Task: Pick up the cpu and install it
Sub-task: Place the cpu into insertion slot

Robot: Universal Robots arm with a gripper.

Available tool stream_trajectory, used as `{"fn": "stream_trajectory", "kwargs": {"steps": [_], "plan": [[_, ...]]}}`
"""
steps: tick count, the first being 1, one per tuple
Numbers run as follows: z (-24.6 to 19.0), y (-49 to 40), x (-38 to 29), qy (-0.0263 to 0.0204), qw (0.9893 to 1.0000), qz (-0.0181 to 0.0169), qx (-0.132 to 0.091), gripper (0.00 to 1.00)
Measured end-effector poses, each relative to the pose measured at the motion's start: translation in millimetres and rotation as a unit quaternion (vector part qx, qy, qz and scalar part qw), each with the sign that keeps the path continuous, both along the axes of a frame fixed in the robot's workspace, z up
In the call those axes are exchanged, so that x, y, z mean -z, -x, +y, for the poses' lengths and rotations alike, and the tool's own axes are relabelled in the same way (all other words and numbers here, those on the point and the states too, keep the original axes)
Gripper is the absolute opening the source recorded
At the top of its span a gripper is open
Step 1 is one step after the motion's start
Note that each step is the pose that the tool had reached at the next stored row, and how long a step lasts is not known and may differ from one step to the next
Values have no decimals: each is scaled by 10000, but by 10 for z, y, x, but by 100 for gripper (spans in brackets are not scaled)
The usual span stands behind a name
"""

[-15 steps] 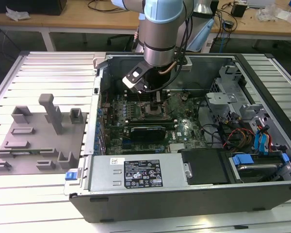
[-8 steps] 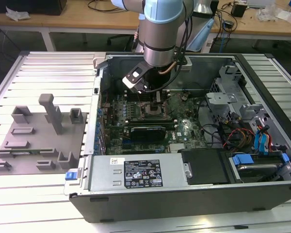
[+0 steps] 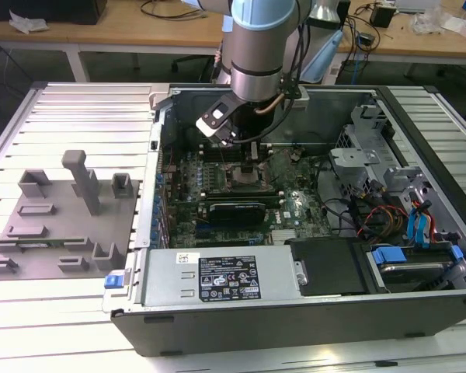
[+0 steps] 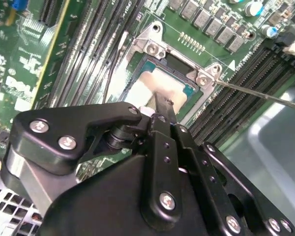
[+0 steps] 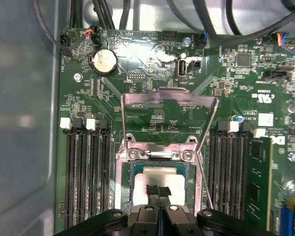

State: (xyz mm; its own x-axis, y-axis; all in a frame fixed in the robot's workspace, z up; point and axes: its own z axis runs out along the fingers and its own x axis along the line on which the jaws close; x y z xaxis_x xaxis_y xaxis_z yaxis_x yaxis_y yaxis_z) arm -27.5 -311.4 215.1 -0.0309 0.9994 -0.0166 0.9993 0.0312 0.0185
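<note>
Background: pale wooden benches stand behind the cell; we work on a slatted aluminium table (image 3: 54, 318).
Fixture (exterior view's left): one flat grey plastic plate (image 3: 70, 221) carries several grey blocks and one tall grey post (image 3: 81, 179). We judge it a staging rack, set outside the case for free access.
Case: one open dark metal computer case (image 3: 295, 326) lies with its side panel off, so the green motherboard (image 5: 226, 73) faces up to the arm.
Arm: one silver-and-grey robot arm (image 3: 256, 47) reaches straight down into the case, over the socket.
Gripper: one black two-finger gripper (image 5: 159, 191). Both fingers are pressed together, tips at the chip's top. We cannot tell whether they touch it.
Cpu: one small flat square cpu with a silvery-white metal top (image 5: 160, 174) lies flat inside the socket. We judge it seated, not carried.
Retention frame: one silvery metal frame (image 5: 167, 95) stands swung up, which leaves the socket open from above.
Lever: one thin wire lever (image 4: 255, 94) juts out beside the socket.
Memory latches: four white tabs (image 5: 65, 123), two on each side of the socket.
Drive bay (exterior view's right): one blue plastic caddy (image 3: 388, 255), well apart from the socket.
</note>
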Motion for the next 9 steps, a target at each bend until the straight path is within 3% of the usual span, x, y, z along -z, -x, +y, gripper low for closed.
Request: {"fn": "stream_trajectory", "kwargs": {"steps": [6,9], "plan": [[-1,0,-297,11,10000,0,0,11],[0,0,-356,17,10000,0,0,11]]}}
